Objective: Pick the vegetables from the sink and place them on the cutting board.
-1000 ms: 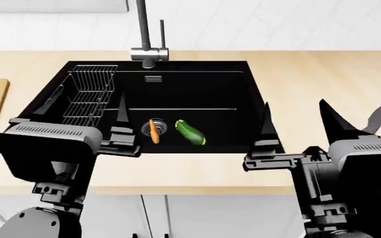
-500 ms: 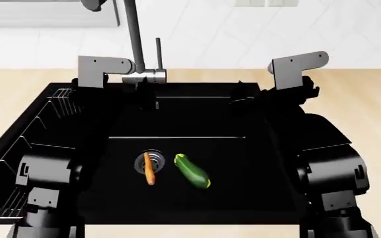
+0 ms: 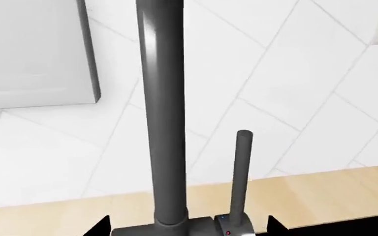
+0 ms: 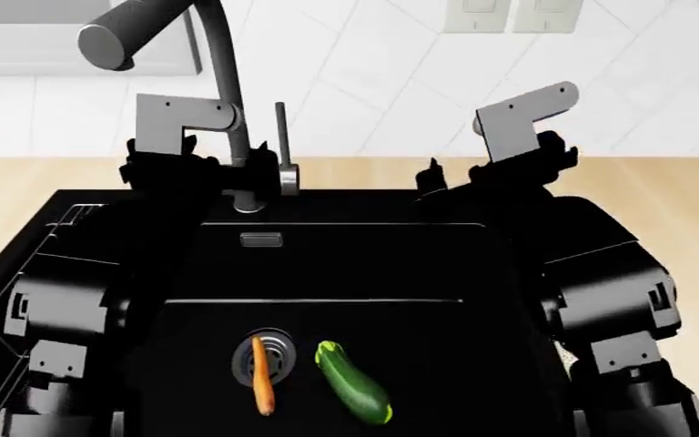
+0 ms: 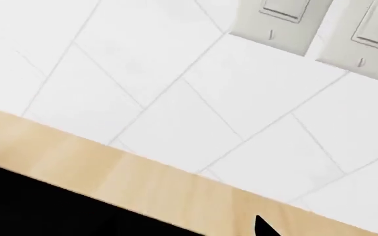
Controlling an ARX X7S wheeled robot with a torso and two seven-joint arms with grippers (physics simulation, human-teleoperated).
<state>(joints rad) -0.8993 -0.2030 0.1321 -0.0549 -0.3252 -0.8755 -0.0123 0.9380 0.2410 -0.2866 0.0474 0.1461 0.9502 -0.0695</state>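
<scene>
Both end effectors reach forward over the sink's [image 4: 362,273] back edge, left end effector [image 4: 161,168] beside the faucet [image 4: 222,109], right end effector [image 4: 495,173] near the far right corner; can't tell whether either is open or closed. Carrot [image 4: 261,386] lies across the drain [image 4: 277,350], zucchini [image 4: 352,394] just beside it on the basin floor, both well clear of the arms. Bare table [image 4: 677,209] beyond the right rim; tiled wall [image 5: 175,88] close ahead.

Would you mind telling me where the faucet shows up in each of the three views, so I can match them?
Head view: the faucet rises from the sink's back rim, left of centre, its spout curving toward the camera.
Left wrist view: the faucet fills the middle as a tall dark column, lever beside it.
Right wrist view: not in it.
Shared landmark: the white tiled wall.
</scene>
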